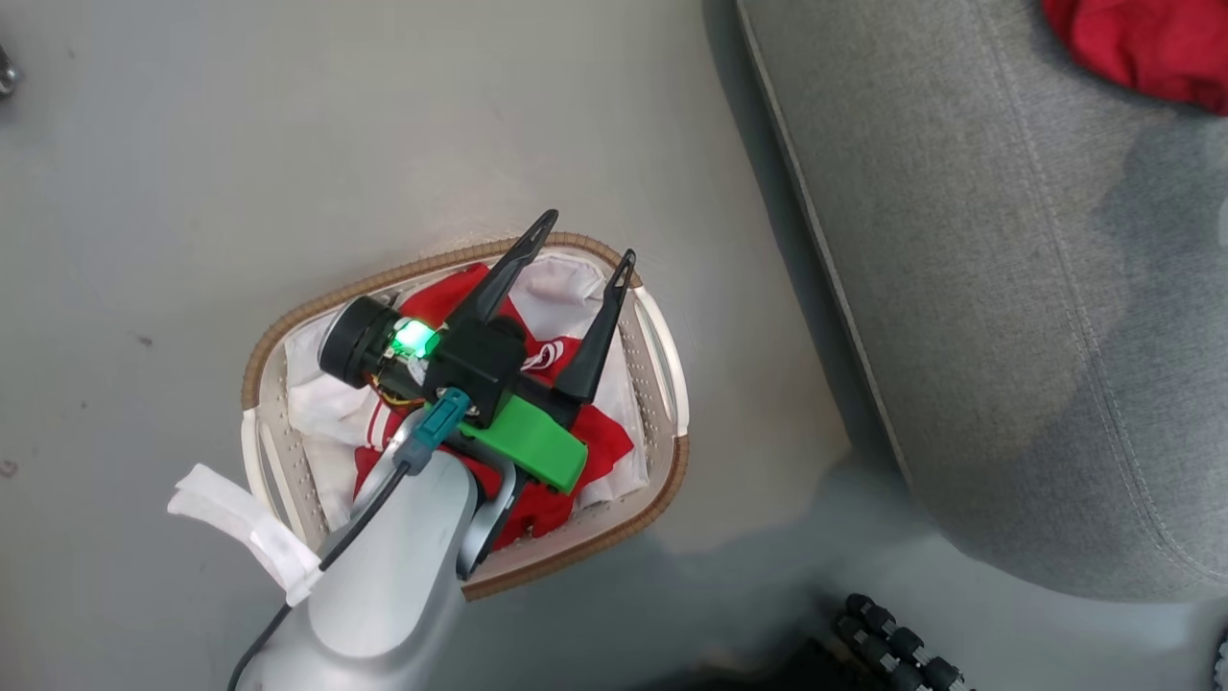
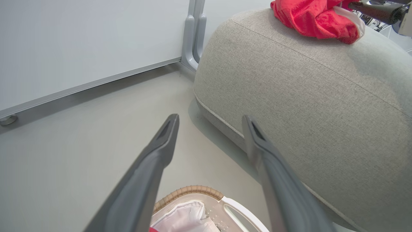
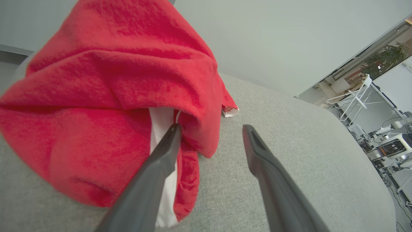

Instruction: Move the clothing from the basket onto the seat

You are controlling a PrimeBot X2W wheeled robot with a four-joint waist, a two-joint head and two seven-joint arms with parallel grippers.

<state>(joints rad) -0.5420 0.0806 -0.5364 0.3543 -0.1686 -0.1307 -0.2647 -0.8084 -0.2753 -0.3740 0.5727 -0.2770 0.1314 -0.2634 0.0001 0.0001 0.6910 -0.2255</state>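
Right wrist view: right end effector [image 3: 210, 126] spread wide, clothing [image 3: 96, 96] beside one fingertip.

A: How many pieces of clothing do you count?
B: At least three. One red garment [image 1: 1142, 43] with white trim on the seat [image 1: 1007, 288], and one striped jersey [image 1: 604, 446] and some white clothing in the basket [image 1: 672, 480]. The folds hide whether another lies beneath them.
A: And baskets, seats?
B: One basket and one seat. The basket has two side handles [image 1: 662, 350].
A: Grippers?
B: Two, the left gripper [image 1: 588, 236] and the right gripper [image 3: 211, 127]. Each has two dark fingers [image 1: 499, 283], so four fingers in all.
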